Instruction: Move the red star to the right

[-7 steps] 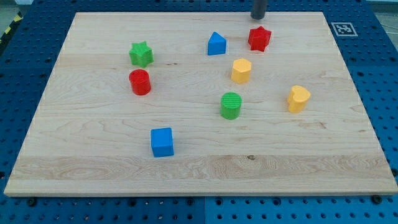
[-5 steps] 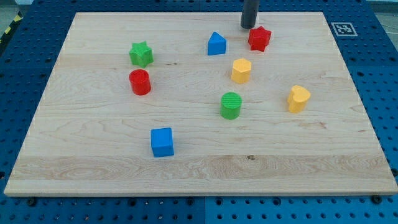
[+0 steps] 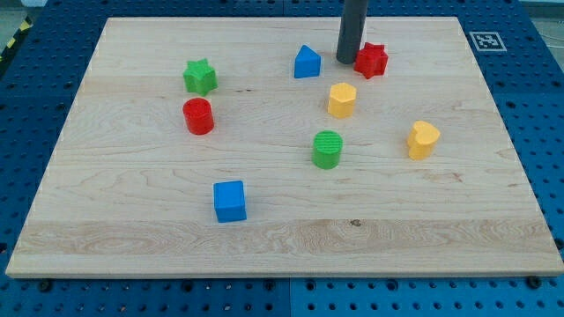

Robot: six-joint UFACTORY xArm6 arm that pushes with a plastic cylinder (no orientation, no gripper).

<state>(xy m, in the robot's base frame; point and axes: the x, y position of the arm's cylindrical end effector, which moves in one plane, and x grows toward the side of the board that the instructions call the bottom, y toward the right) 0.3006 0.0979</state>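
The red star [image 3: 373, 60] lies near the top of the wooden board [image 3: 264, 238], right of centre. My tip [image 3: 349, 61] stands on the board just left of the red star, touching or nearly touching its left side. The dark rod rises straight up out of the view's top. The blue house-shaped block [image 3: 307, 62] sits a little to the left of my tip.
A yellow hexagonal block [image 3: 342, 99] lies just below my tip. A yellow block [image 3: 423, 139] sits at the right, a green cylinder [image 3: 327, 149] in the middle, a green star [image 3: 200, 77] and a red cylinder [image 3: 198, 115] at the left, a blue cube [image 3: 230, 201] lower left.
My tip has come down from the board's top edge to the red star's left side. The red star has shifted slightly to the right.
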